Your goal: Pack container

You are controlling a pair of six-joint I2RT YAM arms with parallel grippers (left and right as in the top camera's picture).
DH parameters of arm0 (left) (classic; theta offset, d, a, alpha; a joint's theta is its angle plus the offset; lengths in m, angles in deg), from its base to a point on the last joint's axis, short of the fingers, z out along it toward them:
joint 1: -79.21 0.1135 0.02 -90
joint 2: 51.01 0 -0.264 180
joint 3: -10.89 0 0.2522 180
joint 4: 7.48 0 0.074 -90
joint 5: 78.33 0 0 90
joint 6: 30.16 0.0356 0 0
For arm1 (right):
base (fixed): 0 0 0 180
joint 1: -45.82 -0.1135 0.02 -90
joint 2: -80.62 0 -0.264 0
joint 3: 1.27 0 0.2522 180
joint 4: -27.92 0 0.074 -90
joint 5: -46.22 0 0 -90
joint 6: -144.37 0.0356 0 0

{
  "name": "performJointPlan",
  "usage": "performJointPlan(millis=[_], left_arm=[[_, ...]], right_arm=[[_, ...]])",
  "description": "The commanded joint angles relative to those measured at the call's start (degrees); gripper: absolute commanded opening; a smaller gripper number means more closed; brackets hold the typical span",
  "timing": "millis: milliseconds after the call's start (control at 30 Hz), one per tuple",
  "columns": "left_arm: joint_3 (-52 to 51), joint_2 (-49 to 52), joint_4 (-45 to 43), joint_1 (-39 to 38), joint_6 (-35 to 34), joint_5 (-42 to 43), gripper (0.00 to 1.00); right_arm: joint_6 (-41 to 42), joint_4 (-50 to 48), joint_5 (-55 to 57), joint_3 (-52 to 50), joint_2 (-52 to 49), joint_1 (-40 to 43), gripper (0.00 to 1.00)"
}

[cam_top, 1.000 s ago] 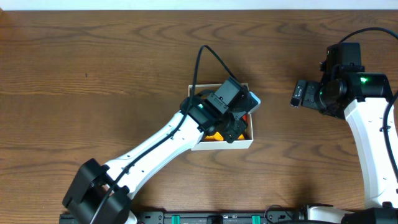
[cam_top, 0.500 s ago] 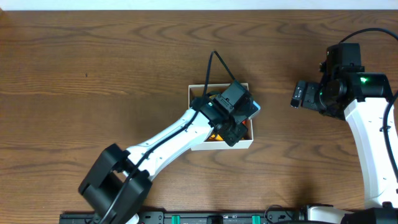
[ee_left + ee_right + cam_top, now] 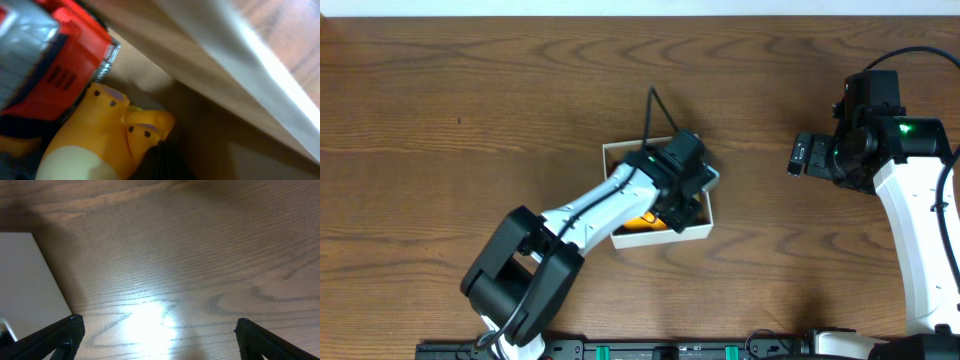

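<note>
The container (image 3: 661, 238) is a small white cardboard box, brown inside, at mid-table. My left gripper (image 3: 672, 210) reaches down into it. In the left wrist view its dark fingers (image 3: 161, 161) are pressed together by the brown inner wall (image 3: 200, 70), next to an orange toy (image 3: 95, 140) and a red and grey toy (image 3: 50, 75). The orange toy also shows in the overhead view (image 3: 642, 222). My right gripper (image 3: 798, 153) is open and empty above bare table at the right; its fingers (image 3: 157, 330) are spread wide, and the box's white wall (image 3: 25, 280) shows at their left.
The wooden table (image 3: 470, 120) stretches round the box. The left arm's cable (image 3: 650, 115) loops up behind the box. The table's back edge runs along the top of the overhead view.
The box has slid left and turned a little with my left gripper inside it. The left arm has folded closer to its base. The right arm has not moved.
</note>
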Motion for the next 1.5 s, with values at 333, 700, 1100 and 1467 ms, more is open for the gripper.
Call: performJointPlan(millis=[333,700,1100,1467], left_arm=[[-1.36,-0.57,5.86,1.25,-0.09,-3.78,0.06],[-0.72,-10.56,10.54,0.9,4.72,-3.82,0.06],[-0.48,-17.14,11.98,1.97,4.04,-11.69,0.06],[-0.46,-28.3,12.02,15.02,-2.89,-17.4,0.42]], right_arm=[[-0.68,0.17,-0.17,-0.28,-0.15,0.26,0.99],[-0.68,0.31,0.02,-0.31,-0.15,0.26,0.99],[-0.7,0.37,0.04,-0.31,-0.17,0.26,0.99],[-0.7,0.33,0.04,-0.31,-0.15,0.26,0.99]])
